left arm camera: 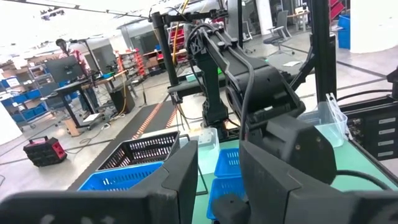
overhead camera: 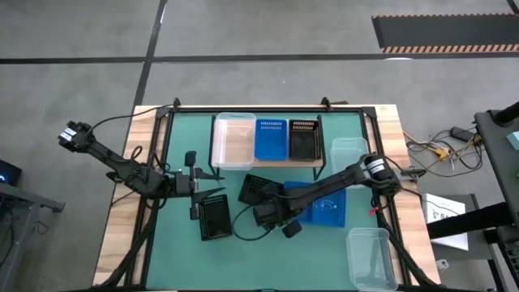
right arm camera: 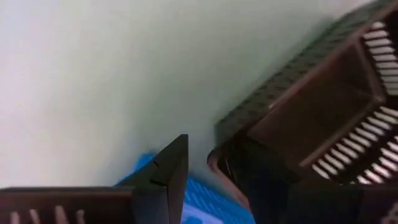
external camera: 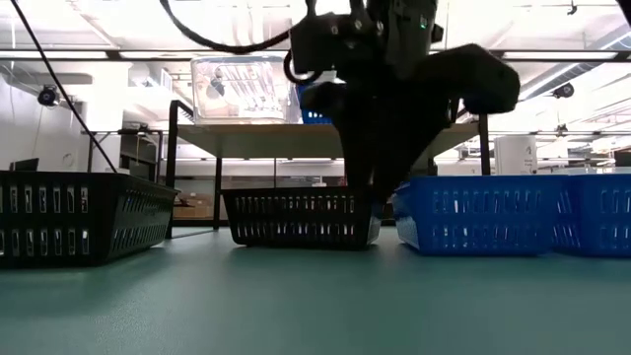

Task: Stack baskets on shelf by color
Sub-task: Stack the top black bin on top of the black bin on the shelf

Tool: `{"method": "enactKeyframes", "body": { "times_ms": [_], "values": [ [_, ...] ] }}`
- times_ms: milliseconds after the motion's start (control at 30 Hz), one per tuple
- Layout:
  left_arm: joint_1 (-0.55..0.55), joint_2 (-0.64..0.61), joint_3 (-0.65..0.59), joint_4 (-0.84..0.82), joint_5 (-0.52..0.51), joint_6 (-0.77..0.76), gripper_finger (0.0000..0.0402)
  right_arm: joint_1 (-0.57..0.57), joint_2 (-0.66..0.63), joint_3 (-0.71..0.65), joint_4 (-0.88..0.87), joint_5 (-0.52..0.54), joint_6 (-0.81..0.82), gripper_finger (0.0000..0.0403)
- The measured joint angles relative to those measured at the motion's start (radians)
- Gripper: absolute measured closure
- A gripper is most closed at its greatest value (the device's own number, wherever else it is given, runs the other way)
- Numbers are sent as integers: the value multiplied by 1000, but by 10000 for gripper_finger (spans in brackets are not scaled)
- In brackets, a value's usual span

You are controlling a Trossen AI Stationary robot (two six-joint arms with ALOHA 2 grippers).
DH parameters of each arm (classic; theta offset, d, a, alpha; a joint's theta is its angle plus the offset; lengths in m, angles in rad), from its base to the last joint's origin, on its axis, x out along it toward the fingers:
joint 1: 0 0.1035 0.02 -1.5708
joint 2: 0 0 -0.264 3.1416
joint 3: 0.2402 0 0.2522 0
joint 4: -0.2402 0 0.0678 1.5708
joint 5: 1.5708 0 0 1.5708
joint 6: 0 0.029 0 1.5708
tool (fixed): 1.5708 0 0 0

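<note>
I have the right gripper (overhead camera: 261, 212) down at the near rim of the black mesh basket (overhead camera: 258, 190) mid-table, jaws parted astride its wall, not yet clamped. The shelf (overhead camera: 268, 165) already holds a clear, a blue and a black basket (overhead camera: 302, 139). The left gripper (overhead camera: 212, 191) waits half-open over another black basket (overhead camera: 215, 219). Next I must pinch that rim firmly, then lift it
</note>
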Motion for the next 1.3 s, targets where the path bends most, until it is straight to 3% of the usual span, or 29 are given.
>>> {"method": "enactKeyframes", "body": {
  "times_ms": [167,367,933,1100,1300],
  "values": [
    [0,0,0,1,2,0,299,1,6,0,107,-113,-2,303],
    [0,0,0,3,2,0,299,1,-4,0,265,-117,1,318],
    [0,0,0,2,2,-1,299,-6,-4,-31,212,-92,-4,276],
    [0,0,0,3,2,-1,299,-6,8,-54,252,-85,-17,308],
    [0,0,0,0,1,-1,299,-5,8,-47,254,-87,-43,384]
  ]
}}
